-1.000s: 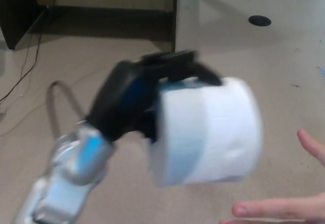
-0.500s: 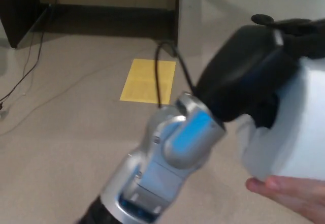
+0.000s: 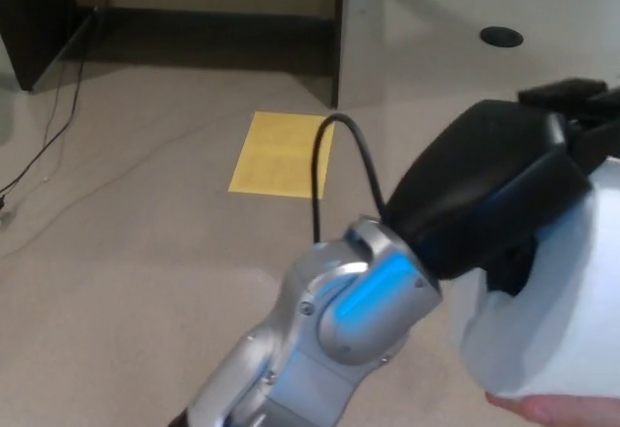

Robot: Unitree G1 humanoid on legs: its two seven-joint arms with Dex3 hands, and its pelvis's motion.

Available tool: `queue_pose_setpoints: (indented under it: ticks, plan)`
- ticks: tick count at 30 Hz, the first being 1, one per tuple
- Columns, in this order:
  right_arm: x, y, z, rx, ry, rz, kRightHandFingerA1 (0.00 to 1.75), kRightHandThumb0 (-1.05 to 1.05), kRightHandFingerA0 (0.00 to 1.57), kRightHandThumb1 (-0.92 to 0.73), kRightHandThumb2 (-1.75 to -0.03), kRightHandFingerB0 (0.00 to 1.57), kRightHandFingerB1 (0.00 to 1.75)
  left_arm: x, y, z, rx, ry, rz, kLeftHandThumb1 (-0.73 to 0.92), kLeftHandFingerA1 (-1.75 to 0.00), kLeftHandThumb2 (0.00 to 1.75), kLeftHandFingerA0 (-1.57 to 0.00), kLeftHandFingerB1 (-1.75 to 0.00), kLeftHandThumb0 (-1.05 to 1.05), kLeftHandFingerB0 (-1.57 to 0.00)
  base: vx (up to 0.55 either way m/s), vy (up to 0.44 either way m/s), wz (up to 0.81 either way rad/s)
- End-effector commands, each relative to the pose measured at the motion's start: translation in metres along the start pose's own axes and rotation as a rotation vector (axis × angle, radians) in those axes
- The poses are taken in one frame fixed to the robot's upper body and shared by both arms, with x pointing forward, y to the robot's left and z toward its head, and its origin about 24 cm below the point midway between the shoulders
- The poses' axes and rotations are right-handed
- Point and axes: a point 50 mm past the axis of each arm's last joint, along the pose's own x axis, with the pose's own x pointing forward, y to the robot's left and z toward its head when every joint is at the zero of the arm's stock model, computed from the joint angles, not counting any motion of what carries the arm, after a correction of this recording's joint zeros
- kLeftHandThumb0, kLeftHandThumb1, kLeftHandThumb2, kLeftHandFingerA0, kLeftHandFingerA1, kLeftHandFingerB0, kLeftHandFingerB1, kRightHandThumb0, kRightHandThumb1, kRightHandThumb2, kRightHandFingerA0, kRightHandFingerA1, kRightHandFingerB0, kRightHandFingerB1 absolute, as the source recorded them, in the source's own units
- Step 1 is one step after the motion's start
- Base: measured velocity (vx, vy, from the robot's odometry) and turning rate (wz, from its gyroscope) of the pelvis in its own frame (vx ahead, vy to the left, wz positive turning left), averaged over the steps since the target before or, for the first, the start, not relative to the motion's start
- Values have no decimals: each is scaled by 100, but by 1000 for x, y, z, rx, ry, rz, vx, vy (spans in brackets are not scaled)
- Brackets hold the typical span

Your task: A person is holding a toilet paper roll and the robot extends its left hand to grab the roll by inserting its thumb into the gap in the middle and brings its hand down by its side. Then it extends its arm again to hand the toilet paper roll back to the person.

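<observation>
A silver robot arm reaches from 6 o'clock toward 3 o'clock. Its black left hand point(image 3: 504, 195) grips a white toilet paper roll point(image 3: 552, 320). A person's fingertips point(image 3: 562, 410) touch the roll's underside. A yellow sheet point(image 3: 281, 153) lies on the floor near 11 o'clock.

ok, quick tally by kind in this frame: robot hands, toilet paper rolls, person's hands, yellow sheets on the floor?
Robot hand: 1 (left robot hand)
Toilet paper roll: 1
Person's hand: 1, only fingertips show at the bottom edge
Yellow sheet: 1
Total: 4
</observation>
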Motion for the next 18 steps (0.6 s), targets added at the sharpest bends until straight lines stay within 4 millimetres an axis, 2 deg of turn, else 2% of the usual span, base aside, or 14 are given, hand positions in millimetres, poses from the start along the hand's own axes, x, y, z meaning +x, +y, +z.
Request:
queue_pose_setpoints:
  ticks: [1,2,5,6,9,12,14,17,18]
  plan:
    - [1,-2,-1,-18,13,-3,61,-35,71,-66,-60,59,44,-8,10,-5,-27,51,-65,45,-9,79,-3,-3,-73,0,0,0,0]
    - [0,-2,0,-18,10,-2,61,-35,71,-66,-60,59,45,-9,13,-6,-19,55,-74,46,-1,80,0,-1,-76,0,0,0,0]
    - [1,-2,1,-19,6,-2,59,-35,70,-66,-60,59,45,-12,24,-6,22,58,-99,45,0,81,0,-2,-76,0,0,0,0]
    - [1,-2,0,-24,9,-1,56,-35,69,-67,-60,58,45,-13,36,-4,30,56,-117,44,0,80,0,-3,-73,0,0,0,0]
    - [1,-2,1,-38,3,-4,65,-34,71,-66,-60,58,45,-16,54,-3,12,29,-121,43,0,79,0,-3,-69,0,0,0,0]
    - [1,-4,1,-33,8,-2,62,-34,70,-66,-60,57,45,-18,74,-3,4,14,-126,33,-21,77,0,-18,-57,0,0,0,0]
    - [1,-3,0,-33,11,2,60,-34,69,-65,-59,56,45,-21,88,-4,-40,25,-132,32,-23,76,0,-20,-52,0,0,0,0]
    - [0,-2,-1,-36,9,3,61,-35,70,-65,-59,56,45,-22,96,-4,-43,31,-142,31,-24,75,0,-21,-51,0,0,0,0]
    - [0,-2,-1,-36,11,3,59,-34,71,-66,-60,59,45,-26,107,-4,-33,68,-153,38,-28,52,-9,-26,-60,0,0,0,0]
